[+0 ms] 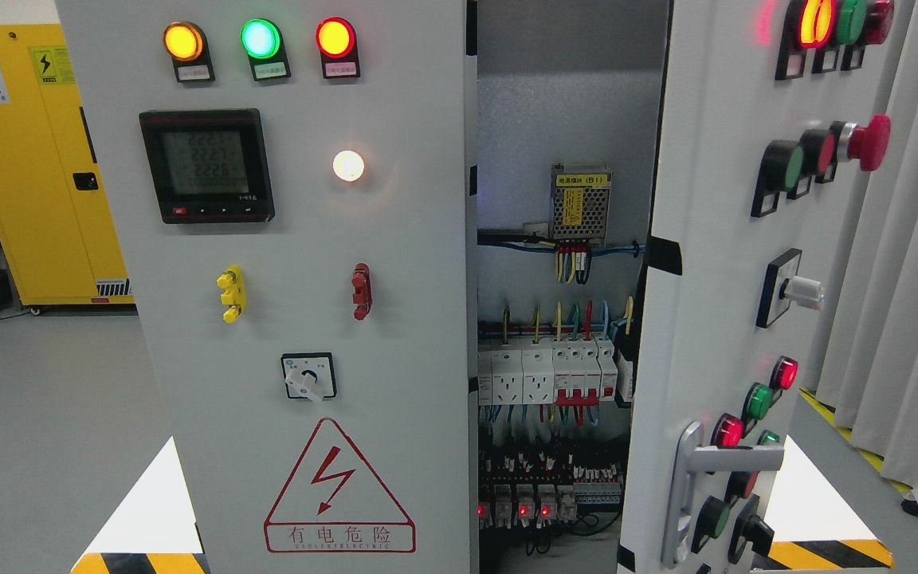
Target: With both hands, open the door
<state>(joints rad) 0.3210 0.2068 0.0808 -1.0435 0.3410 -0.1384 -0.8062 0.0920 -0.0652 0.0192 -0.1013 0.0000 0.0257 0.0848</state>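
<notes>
A grey electrical cabinet fills the view. Its left door (292, 319) faces me shut, carrying three lit lamps, a meter (207, 166), a rotary switch (308, 377) and a red warning triangle (338, 490). The right door (706, 303) stands swung open toward me, showing its face with push buttons and a silver lever handle (726, 470) low down. Between the doors the interior (559, 343) shows a power supply, breakers and wiring. Neither of my hands appears anywhere in the picture.
A yellow safety cabinet (29, 159) stands at the back left on the grey floor. Grey curtains (913, 263) hang at the right. Black-and-yellow hazard tape (825, 554) marks the floor near the cabinet's base on both sides.
</notes>
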